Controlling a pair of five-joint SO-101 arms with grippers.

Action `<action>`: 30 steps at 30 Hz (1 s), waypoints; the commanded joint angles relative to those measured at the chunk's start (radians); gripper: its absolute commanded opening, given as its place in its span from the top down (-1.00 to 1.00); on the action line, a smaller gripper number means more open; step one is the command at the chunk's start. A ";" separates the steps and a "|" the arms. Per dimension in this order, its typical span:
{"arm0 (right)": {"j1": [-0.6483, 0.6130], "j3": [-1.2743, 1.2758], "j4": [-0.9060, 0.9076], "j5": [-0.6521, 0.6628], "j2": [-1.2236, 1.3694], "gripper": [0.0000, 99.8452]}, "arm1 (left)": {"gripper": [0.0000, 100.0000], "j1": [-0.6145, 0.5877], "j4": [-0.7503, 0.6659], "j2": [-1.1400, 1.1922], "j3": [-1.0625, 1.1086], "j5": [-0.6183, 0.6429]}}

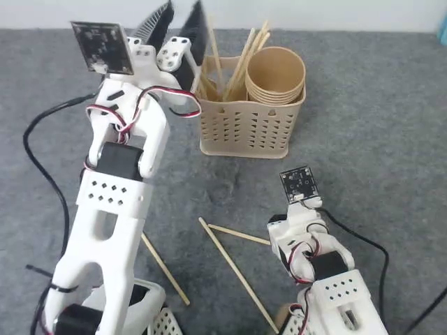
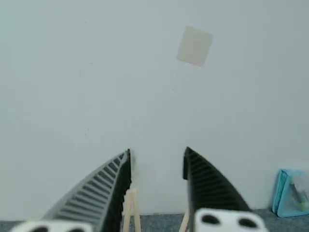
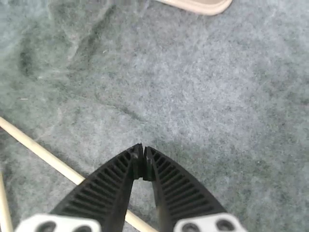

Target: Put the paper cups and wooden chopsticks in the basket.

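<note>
No text, number or sign can be read anywhere; the blue packet [image 2: 292, 191], well right of the basket [image 1: 244, 132], is too blurred.

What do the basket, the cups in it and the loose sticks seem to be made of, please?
Basket: probably moulded plastic, beige, smooth, with regular slots.
Cups: likely matte brown paper, thin stacked rims.
Loose sticks: apparently pale bare wood, straight and slender.
</note>
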 commanded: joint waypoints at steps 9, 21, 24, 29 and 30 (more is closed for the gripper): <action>0.031 -0.008 -0.022 0.020 -0.019 0.98 | 0.64 -0.169 0.571 -0.187 -0.064 0.110; 0.027 -0.008 -0.022 0.020 -0.019 0.98 | 0.64 -0.476 1.149 -0.218 0.125 0.144; 0.027 -0.008 -0.018 0.020 -0.019 0.98 | 0.64 -0.486 1.163 -0.218 0.243 0.141; 0.030 -0.008 -0.016 0.018 -0.019 0.98 | 0.64 -0.483 1.165 -0.183 0.403 0.141; 0.030 -0.008 -0.016 0.017 -0.019 0.98 | 0.64 -0.485 1.168 -0.158 0.427 0.141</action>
